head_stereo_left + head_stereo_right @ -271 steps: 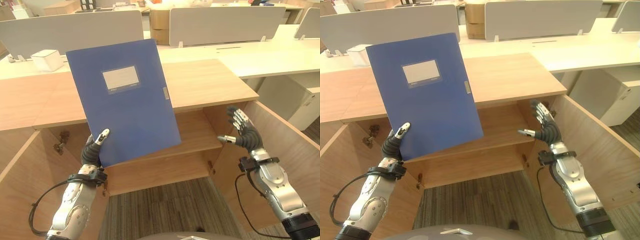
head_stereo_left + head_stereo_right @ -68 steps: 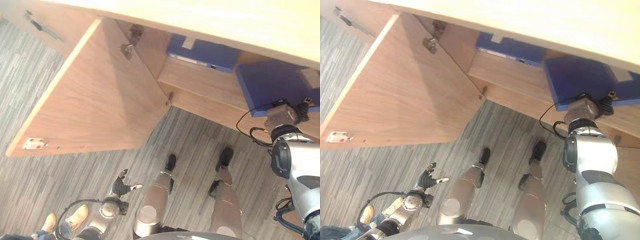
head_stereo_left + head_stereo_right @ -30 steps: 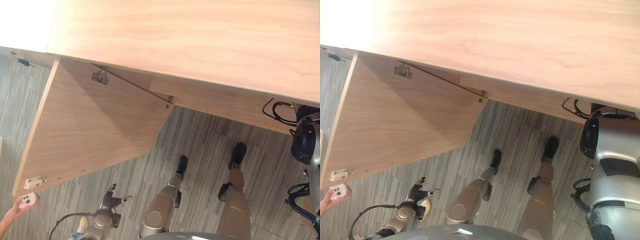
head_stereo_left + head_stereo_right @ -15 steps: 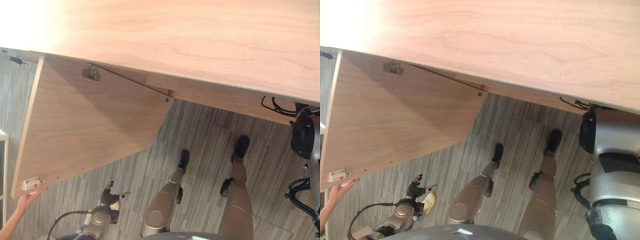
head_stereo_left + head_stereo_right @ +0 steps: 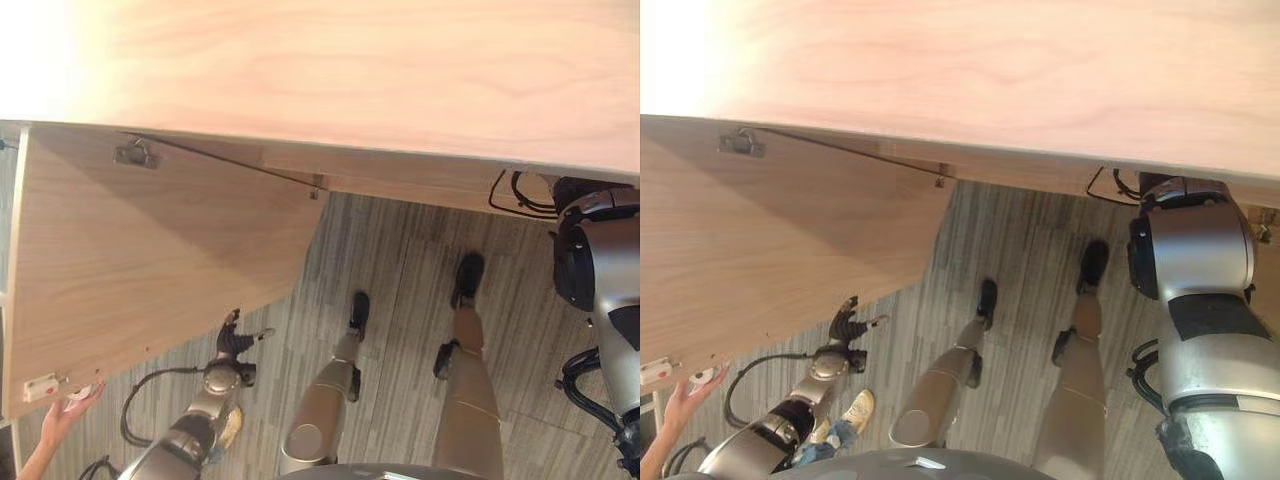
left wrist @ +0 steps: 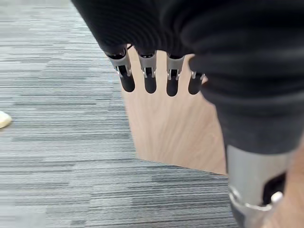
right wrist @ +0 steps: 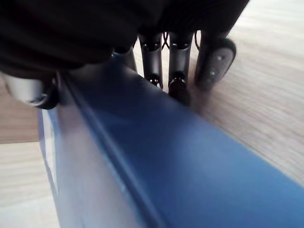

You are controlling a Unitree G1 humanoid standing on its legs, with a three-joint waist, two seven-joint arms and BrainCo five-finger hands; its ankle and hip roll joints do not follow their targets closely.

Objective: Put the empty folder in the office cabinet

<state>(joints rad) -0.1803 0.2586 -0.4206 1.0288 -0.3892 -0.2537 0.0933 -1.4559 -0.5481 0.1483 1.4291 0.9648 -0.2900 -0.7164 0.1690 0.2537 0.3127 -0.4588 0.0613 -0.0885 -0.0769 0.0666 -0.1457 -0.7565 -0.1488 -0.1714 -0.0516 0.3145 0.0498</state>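
Probably an office: wooden cabinet [image 5: 330, 70], striped grey carpet [image 5: 400, 270], blue folder [image 7: 156, 156].

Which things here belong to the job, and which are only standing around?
Job: blue folder held in the right hand; cabinet top; open cabinet door.

Around: idle left hand, person's hand by the door, grey carpet.

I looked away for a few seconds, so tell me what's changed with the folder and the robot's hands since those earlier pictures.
Nine seconds ago the left hand held the blue folder up before the cabinet; it has let go and now hangs open over the floor. The right hand has taken the folder, its fingers on it against the wooden shelf. A person's hand has come to the corner of the cabinet door, which stays open.
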